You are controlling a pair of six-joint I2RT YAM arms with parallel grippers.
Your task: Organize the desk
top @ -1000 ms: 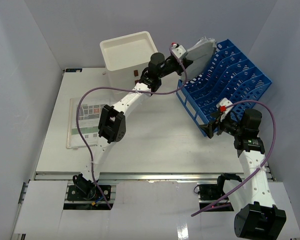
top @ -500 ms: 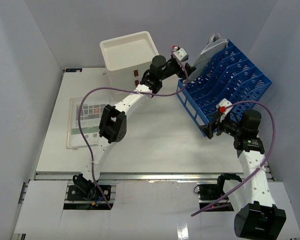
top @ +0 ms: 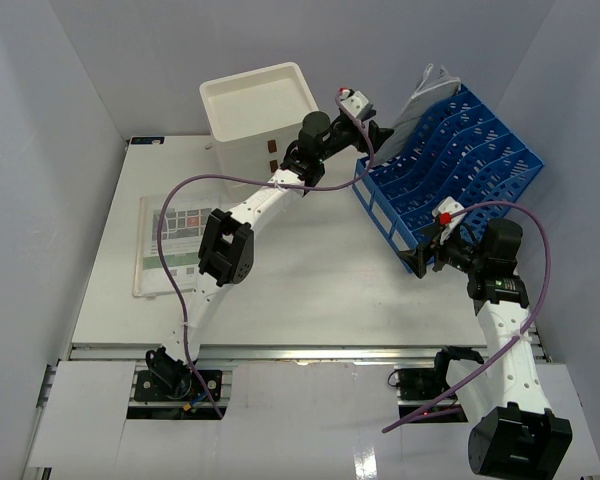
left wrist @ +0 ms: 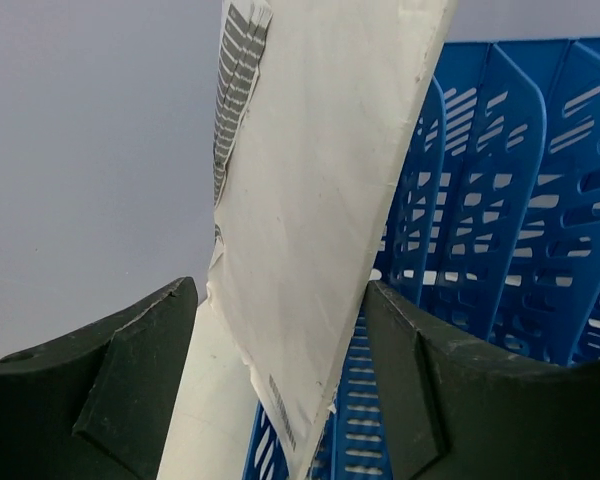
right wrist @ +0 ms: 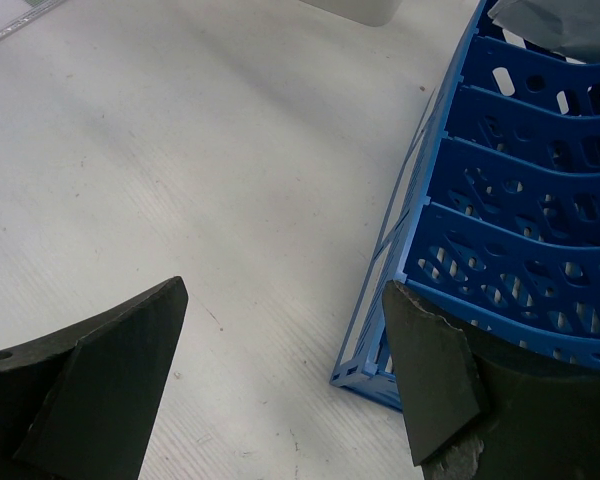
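Observation:
The white desk (top: 310, 280) carries a blue slotted file rack (top: 455, 160) at the back right. A white paper packet (top: 423, 95) stands on edge in the rack's rearmost slot, leaning toward the wall. My left gripper (top: 376, 133) is open at the rack's far left corner. In the left wrist view the packet (left wrist: 320, 200) rises between the spread fingers of the left gripper (left wrist: 280, 300), with a gap on the left side. My right gripper (top: 426, 250) is open and empty over the desk by the rack's near left corner (right wrist: 380, 380).
A white drawer box (top: 255, 105) stands at the back, just left of the left arm. A printed sheet in a clear sleeve (top: 170, 245) lies flat near the desk's left edge. Grey walls enclose three sides. A metal rail (top: 300, 352) runs along the front.
The left gripper has opened and let go of the packet, which now stands steeper in the rack's rear slot. The right arm has not moved.

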